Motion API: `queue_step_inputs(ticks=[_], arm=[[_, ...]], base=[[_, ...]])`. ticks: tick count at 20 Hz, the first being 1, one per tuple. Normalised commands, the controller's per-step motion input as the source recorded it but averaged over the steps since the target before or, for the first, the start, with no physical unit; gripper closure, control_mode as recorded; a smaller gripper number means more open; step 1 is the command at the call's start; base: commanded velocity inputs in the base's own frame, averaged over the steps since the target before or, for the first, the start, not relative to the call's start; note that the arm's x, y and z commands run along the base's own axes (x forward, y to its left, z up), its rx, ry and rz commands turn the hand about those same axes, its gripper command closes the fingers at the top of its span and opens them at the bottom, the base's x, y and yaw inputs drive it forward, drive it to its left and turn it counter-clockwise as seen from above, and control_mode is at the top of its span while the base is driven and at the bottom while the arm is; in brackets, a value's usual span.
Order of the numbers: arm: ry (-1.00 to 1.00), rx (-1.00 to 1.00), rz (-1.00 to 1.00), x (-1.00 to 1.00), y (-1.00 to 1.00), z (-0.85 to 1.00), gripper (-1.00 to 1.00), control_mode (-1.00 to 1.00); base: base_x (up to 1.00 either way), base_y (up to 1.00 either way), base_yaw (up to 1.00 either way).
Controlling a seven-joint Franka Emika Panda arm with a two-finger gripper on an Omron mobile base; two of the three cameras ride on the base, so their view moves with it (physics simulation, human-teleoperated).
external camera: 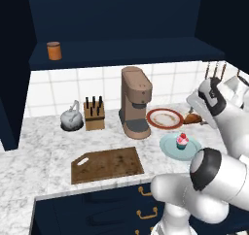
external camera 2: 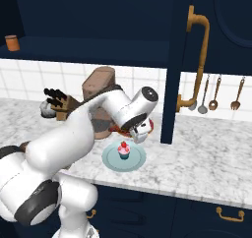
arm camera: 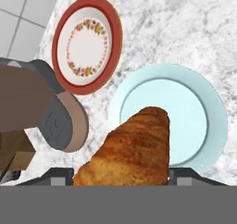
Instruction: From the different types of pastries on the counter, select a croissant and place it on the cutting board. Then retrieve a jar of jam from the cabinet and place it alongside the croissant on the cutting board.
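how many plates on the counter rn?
2. A red-rimmed plate sits right of the coffee machine. A pale blue plate lies in front of it, carrying the cupcake. The arm may hide more at the right.

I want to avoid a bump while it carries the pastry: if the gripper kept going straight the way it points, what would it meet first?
Probably the light-blue plate: in the hand view it lies right beyond the croissant that the gripper holds. Depth is unclear.
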Motion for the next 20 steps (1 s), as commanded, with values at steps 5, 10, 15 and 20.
queue_step_inputs(ticks=[5, 10, 15, 20], arm=[[-0.03, -0.09, -0.01, -0.97, 0.63, 0.00, 1.00, -1.00], [-0.13, -0.23, 0.08, -0.73, 0.92, -0.02, 1.00, -1.00], [-0.10, -0.07, 0.13, -0.23, 0.69, 0.00, 1.00, -1.00], [-0.10, -0.02, 0.22, 0.19, 0.63, 0.04, 1.00, -1.00]], base=[[0.00, 0.00, 0.00], [0.00, 0.00, 0.00], [0.00, 0.00, 0.00], [0.00, 0.00, 0.00]])
